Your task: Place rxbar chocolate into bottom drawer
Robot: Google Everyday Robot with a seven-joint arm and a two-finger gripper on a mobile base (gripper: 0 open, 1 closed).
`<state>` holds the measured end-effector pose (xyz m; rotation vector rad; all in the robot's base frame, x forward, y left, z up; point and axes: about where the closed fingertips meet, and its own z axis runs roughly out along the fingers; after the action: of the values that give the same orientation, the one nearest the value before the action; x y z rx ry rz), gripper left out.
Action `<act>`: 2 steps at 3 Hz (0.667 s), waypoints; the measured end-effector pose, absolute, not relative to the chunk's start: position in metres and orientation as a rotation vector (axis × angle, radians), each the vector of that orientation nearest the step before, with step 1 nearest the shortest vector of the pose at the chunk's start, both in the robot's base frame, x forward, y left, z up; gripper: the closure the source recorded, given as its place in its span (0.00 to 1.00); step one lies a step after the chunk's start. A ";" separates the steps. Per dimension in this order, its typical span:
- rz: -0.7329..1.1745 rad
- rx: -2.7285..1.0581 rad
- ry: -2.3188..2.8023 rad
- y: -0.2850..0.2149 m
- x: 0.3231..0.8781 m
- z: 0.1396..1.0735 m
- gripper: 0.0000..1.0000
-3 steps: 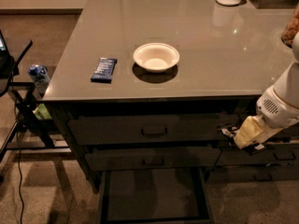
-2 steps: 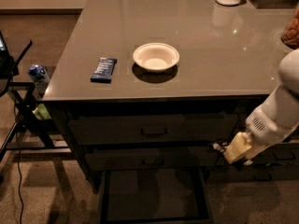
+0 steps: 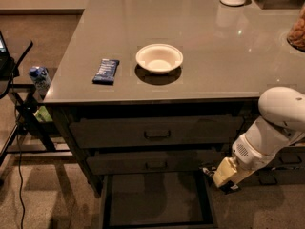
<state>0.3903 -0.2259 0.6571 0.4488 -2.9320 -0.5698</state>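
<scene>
One camera view is given, and it looks down on the front of the cabinet. The gripper (image 3: 210, 171) hangs low at the right side, below the edge of the table (image 3: 224, 56) and in front of the middle drawer (image 3: 155, 162). It is just beside the right wall of the bottom drawer (image 3: 152, 202), which stands open with its dark floor bare.

The gripper is shut, but whether it is clamped on something, I cannot tell. A small dark shape sits at its tip, and I judge this may be the rxbar chocolate, but the wrapper cannot be read. The only bar that shows clearly is the blue-wrapped bar (image 3: 106, 71) on the table, left of the white bowl (image 3: 159, 58), and that one is not the task's thing.

The relation that matters is this: the drawer's opening lies to the left of the gripper and a little lower. I think the coming move must go leftward over the right wall of the drawer before any release, otherwise the bar could fall on the floor outside.
</scene>
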 end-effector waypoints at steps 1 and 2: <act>-0.570 0.449 -2.932 -0.226 0.390 0.657 1.00; -0.625 0.407 -2.915 -0.222 0.387 0.634 1.00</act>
<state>0.3866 -0.2217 0.6336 0.4074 -2.9154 -0.6248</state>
